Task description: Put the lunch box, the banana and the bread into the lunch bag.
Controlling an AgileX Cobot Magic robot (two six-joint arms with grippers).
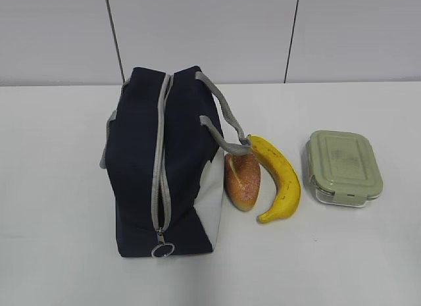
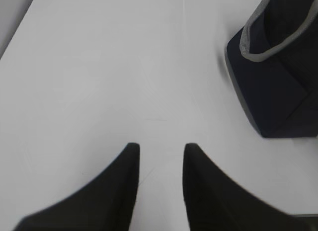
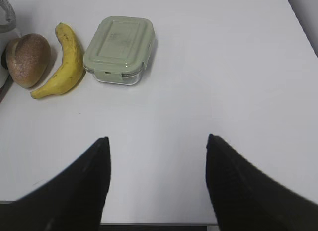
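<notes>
Apparently unzipped lunch bag [image 1: 141, 168] (contents unseen); lunch box [image 1: 343, 166] lidded.

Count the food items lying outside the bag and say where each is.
2. The bread lies against the lunch bag's white side; the banana lies between bread and lunch box. The unzipped bag may hide more.

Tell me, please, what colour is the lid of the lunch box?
The lunch box has a sage-green lid, clearest in the right wrist view.
</notes>
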